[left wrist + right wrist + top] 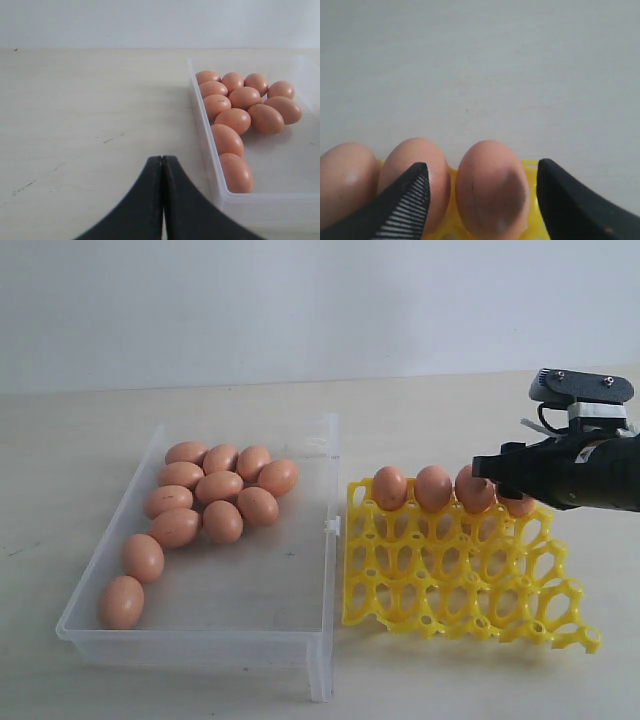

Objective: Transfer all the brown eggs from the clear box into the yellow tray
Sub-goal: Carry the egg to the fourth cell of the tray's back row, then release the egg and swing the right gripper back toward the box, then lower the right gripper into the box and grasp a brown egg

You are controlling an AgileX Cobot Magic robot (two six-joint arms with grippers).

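Note:
Several brown eggs (222, 487) lie loose in the clear box (195, 648) on the left. The yellow tray (450, 580) sits to its right with a row of eggs (432, 487) along its far edge. My right gripper (497, 472) hangs over the far right corner of the tray. In the right wrist view the right gripper (482, 167) is open around the end egg (492, 195), which stands in its cup with a gap on each side. My left gripper (162, 159) is shut and empty, over the table beside the box wall (205, 140); the exterior view does not show it.
The nearer rows of the tray (470, 605) hold no eggs. Bare pale table (75, 110) stretches out beside the box. A small latch (331, 525) sticks out of the box wall toward the tray.

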